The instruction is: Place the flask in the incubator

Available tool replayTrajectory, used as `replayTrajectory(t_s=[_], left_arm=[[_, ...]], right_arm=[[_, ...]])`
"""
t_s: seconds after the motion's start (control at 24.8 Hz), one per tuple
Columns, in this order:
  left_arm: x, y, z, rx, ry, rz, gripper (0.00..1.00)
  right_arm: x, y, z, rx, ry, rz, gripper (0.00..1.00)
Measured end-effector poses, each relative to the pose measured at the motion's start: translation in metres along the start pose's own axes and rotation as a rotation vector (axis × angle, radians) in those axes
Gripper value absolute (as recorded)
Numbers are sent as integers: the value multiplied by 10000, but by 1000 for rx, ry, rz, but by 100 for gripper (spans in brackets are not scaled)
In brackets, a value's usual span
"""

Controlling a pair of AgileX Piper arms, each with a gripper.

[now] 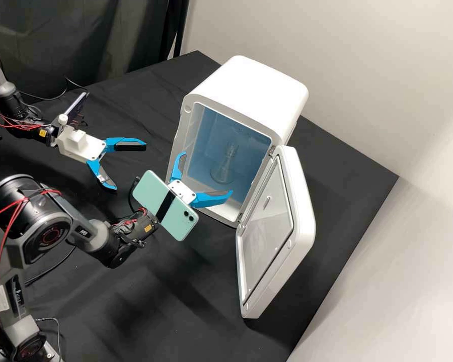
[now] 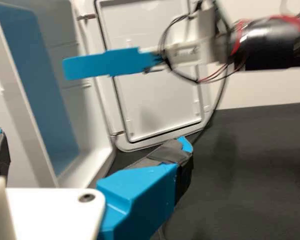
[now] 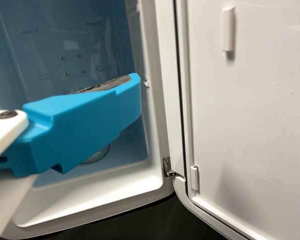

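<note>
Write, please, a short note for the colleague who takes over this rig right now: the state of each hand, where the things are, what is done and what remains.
Left hand: open and empty, above the bench, off to the side of the incubator.
Right hand: open and empty, at the incubator's opening.
Flask: upright on the incubator floor, and neither hand touches it.
Door: wide open.
Done: the flask is inside.
Left: take the right hand clear of the opening. Closing the door probably comes next, though the task does not ask for it.
</note>
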Motion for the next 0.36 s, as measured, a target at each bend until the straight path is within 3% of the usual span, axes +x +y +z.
replayTrajectory(t_s=[0.08, 0.36], left_arm=[[2, 2, -8, 7, 24, 3, 100], [-20, -58, -18, 0, 35, -19, 100]], right_arm=[[-78, 49, -23, 14, 2, 14, 100], [-299, 176, -110, 22, 25, 59, 100]])
